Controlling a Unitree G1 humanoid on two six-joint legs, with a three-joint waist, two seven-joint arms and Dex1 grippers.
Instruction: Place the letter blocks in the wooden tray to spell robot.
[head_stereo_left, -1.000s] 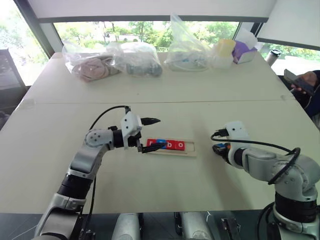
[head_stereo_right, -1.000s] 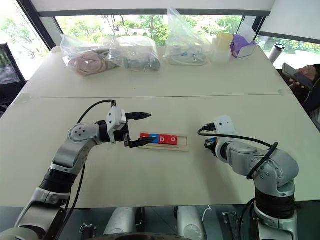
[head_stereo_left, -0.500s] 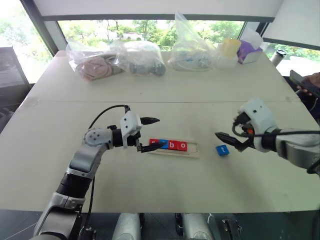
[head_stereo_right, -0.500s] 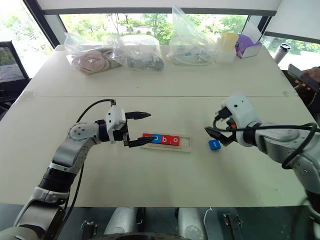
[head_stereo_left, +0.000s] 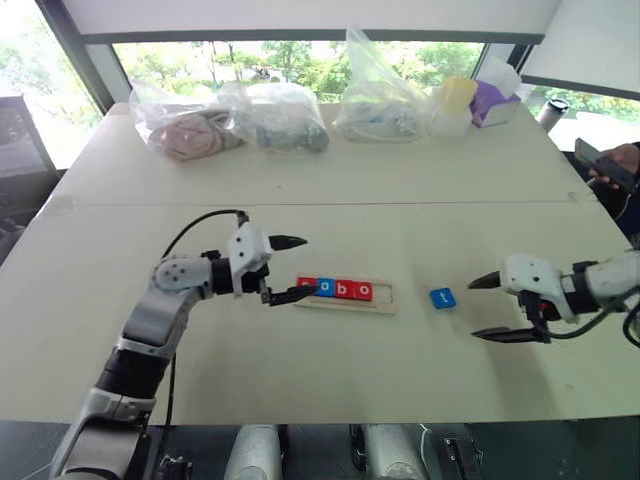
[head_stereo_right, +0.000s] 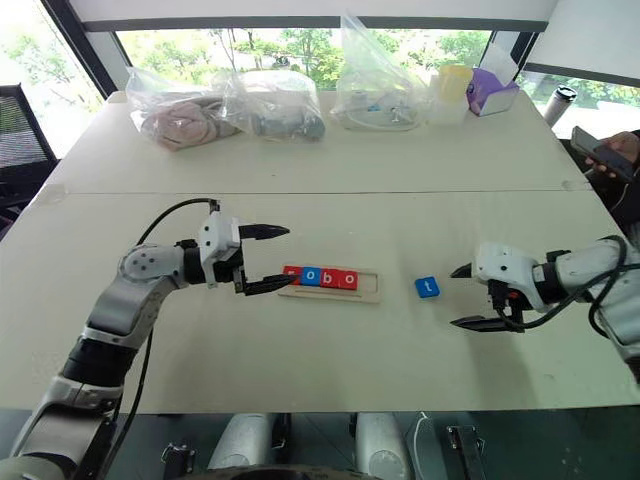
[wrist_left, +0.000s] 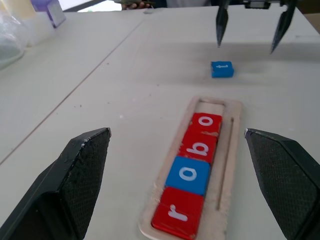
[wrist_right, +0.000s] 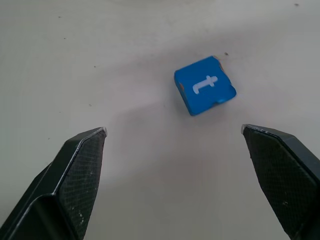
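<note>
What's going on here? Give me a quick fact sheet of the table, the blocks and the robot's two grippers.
tray: pale wood, on the table, last slot empty
blocks in tray: four, reading r, o, b, o
loose block: blue t, flat on the table, right of the tray
left gripper: open, at the tray's left end, holding nothing
right gripper: open, right of the blue t, not touching it
far edge of table: plastic bags
left to do: t into the empty slot
</note>
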